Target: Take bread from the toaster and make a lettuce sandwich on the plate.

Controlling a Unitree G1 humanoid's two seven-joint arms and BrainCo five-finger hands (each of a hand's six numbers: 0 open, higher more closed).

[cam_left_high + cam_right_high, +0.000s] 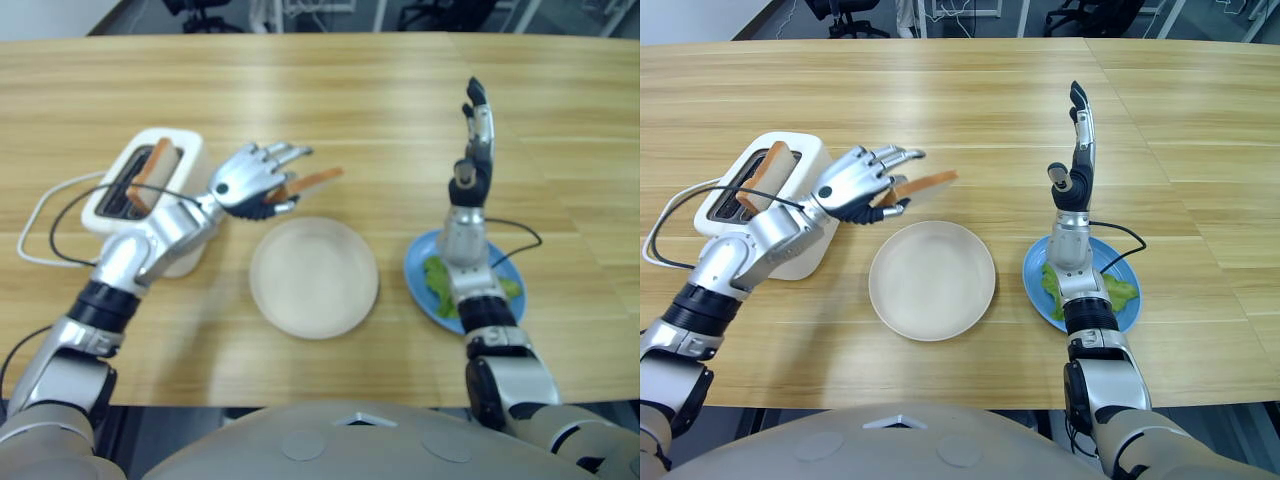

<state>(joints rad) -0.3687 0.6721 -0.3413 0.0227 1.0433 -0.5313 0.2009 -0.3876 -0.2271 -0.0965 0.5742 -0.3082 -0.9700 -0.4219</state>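
Wooden table (330, 100) lies under both hands. White toaster (190, 148) sits beside L hand's (245, 180) wrist, on its outer side. Cream plate (313, 277) lies just inward of L hand and nearer the robot, btw the two hands. Blue dish (1032, 275) is under R hand's (1078, 140) forearm. L hand is curled around a toast slice (315, 183), which sticks out inward, near plate's far rim. R hand stands upright w/ fingers straight, holding nothing. 2nd slice (152, 170) stands in toaster slot, outward of L hand. Lettuce (1120, 292) lies on dish, below R wrist.
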